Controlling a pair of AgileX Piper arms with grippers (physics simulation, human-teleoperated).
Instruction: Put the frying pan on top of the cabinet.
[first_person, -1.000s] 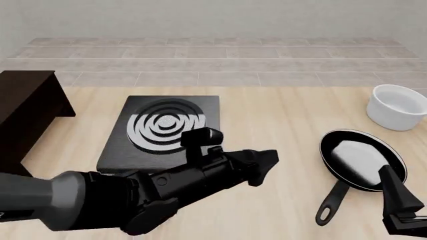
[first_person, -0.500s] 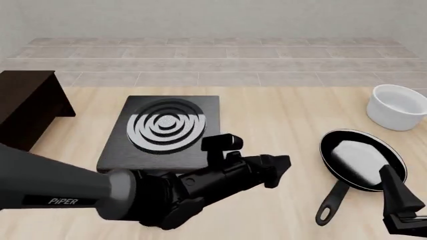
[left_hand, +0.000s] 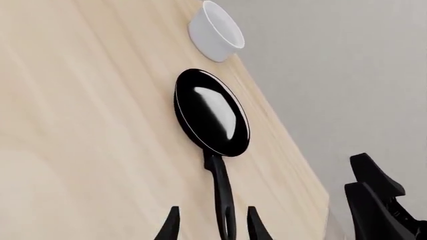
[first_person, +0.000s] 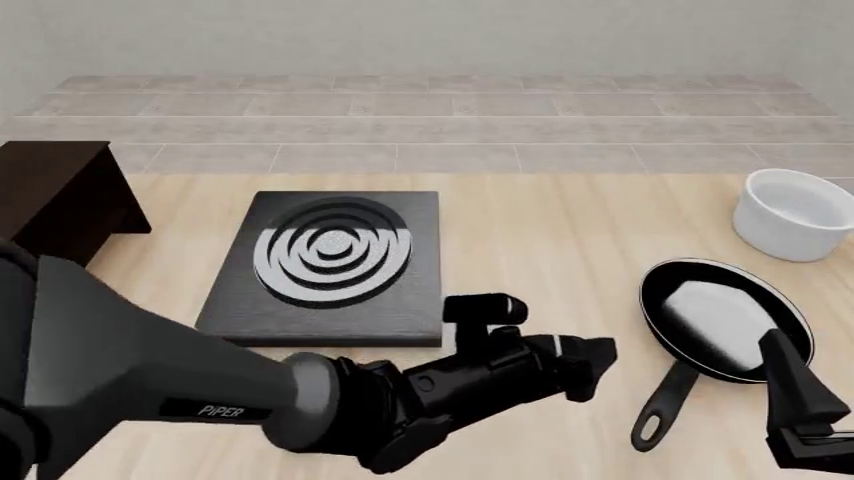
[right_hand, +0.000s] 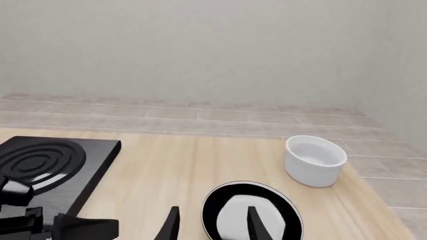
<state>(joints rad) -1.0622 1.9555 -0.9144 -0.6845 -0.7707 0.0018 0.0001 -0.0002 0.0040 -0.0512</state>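
Front view shows the shiny black round frying pan (first_person: 725, 318) on the table beside the white bowl (first_person: 795, 213), far from the dark brown wooden cabinet (first_person: 54, 215), left fingers (left_hand: 212, 226) spread, nothing lifted yet.

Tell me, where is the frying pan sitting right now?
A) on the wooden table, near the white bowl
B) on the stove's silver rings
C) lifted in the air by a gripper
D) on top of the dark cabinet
A: the frying pan lies flat on the table with the white bowl just beyond it, and the left gripper is short of its handle, not holding it.
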